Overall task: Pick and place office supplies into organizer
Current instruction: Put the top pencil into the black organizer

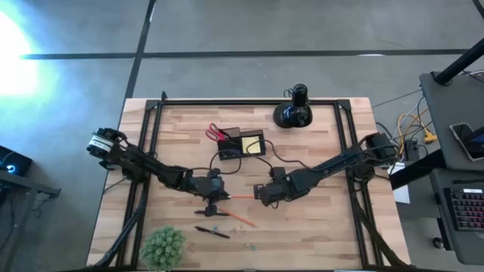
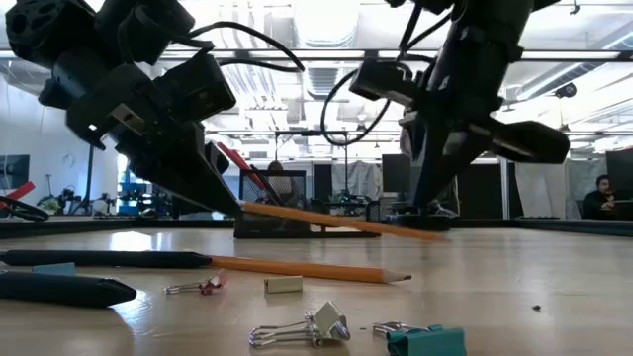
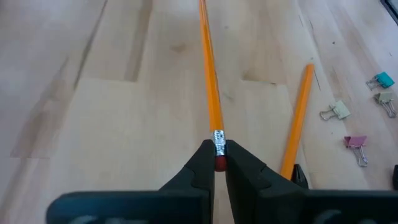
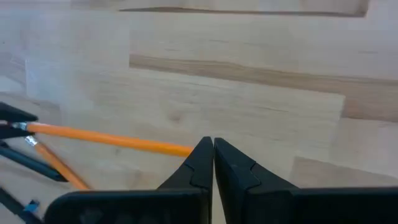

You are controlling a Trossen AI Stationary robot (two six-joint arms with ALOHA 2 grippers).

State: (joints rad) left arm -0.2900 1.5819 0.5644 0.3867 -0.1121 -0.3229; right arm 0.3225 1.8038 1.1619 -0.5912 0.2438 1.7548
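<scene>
My left gripper is shut on an orange pencil near the table's middle. My right gripper stands shut at that pencil's far end; whether it touches, I cannot tell. A second orange pencil and a black pen lie flat on the near side. The dark organizer stands farther back, with red-handled scissors sticking up out of it and the yellow sticky pad in it. My left gripper pinches the pencil between its two fingers at the eraser end, on the metal ferrule. The fingers slant down from the table's left, and the pencil runs on forward from them. The eraser end is lifted, and the pencil tilts down to its far end above the table.
Binder clips, a pink clip and a teal piece lie scattered near the table's near edge. A green fuzzy ball sits at the near left corner. A black knobbed object stands at the far edge.
</scene>
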